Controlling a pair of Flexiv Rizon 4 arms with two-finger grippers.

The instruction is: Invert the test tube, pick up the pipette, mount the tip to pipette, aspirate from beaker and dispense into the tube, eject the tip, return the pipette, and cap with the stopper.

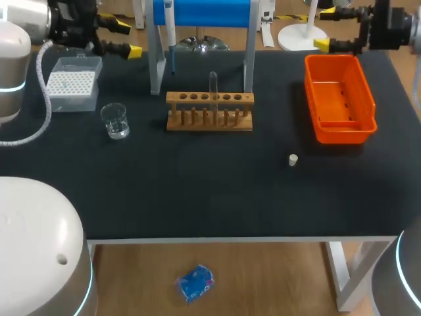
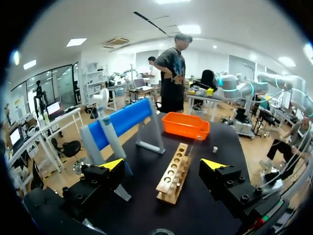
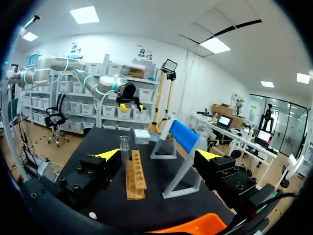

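Test tube (image 1: 213, 85) stands upright in the wooden rack (image 1: 209, 110) at mid-table, with the beaker (image 1: 115, 120) and tip box (image 1: 71, 82) to its left, the pipette (image 1: 170, 33) hanging on the blue stand (image 1: 201, 13) behind, and the orange bin (image 1: 339, 99) and the stopper (image 1: 293, 159) to its right. From the left wrist, the left gripper (image 2: 166, 164) has its fingers wide apart and holds nothing, with the rack ahead between them. From the right wrist, the right gripper (image 3: 156, 154) is equally spread and empty, and the stand rises beside the rack.
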